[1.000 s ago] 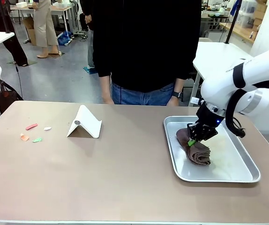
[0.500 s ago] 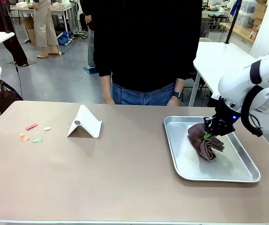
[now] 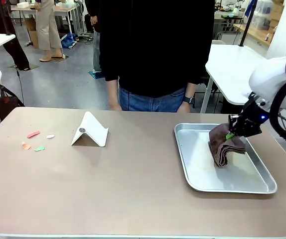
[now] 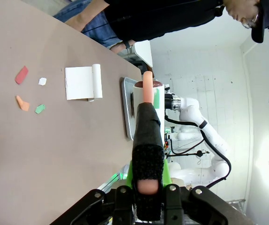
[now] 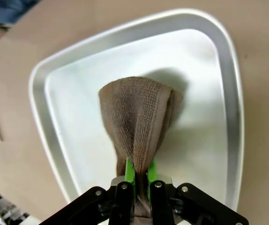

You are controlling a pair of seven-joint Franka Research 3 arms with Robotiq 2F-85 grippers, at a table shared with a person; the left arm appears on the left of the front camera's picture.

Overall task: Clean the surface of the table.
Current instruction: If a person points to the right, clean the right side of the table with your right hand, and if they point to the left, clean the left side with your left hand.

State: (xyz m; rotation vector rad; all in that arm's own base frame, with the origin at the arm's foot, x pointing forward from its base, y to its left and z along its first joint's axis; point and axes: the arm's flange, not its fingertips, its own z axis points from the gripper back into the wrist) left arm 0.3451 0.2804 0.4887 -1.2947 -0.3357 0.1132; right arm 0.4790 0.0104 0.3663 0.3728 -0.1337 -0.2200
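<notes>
The beige-brown table (image 3: 133, 189) carries small coloured scraps (image 3: 36, 141) near its left end. In the left wrist view the same scraps (image 4: 26, 91) lie on the table (image 4: 55, 150). My right gripper (image 3: 231, 134) is shut on a folded brown cloth (image 3: 222, 149), which hangs from it over the silver tray (image 3: 198, 174). From the right wrist, the cloth (image 5: 137, 117) droops from my shut gripper (image 5: 138, 176) above the tray (image 5: 228, 93). My left gripper (image 4: 147, 180) is off the table's left end, shut on a black stick (image 4: 146, 136) with a peach tip.
A white folded card stand (image 3: 89, 130) sits left of centre, seen also as the stand (image 4: 80, 83) from the left wrist. A person in black (image 3: 153, 50) stands at the far edge, hands down. A white table (image 3: 230, 62) is behind on the right.
My right gripper has lifted the brown cloth partly off the tray floor and carried it up and to the right. The cloth now hangs instead of lying flat.
</notes>
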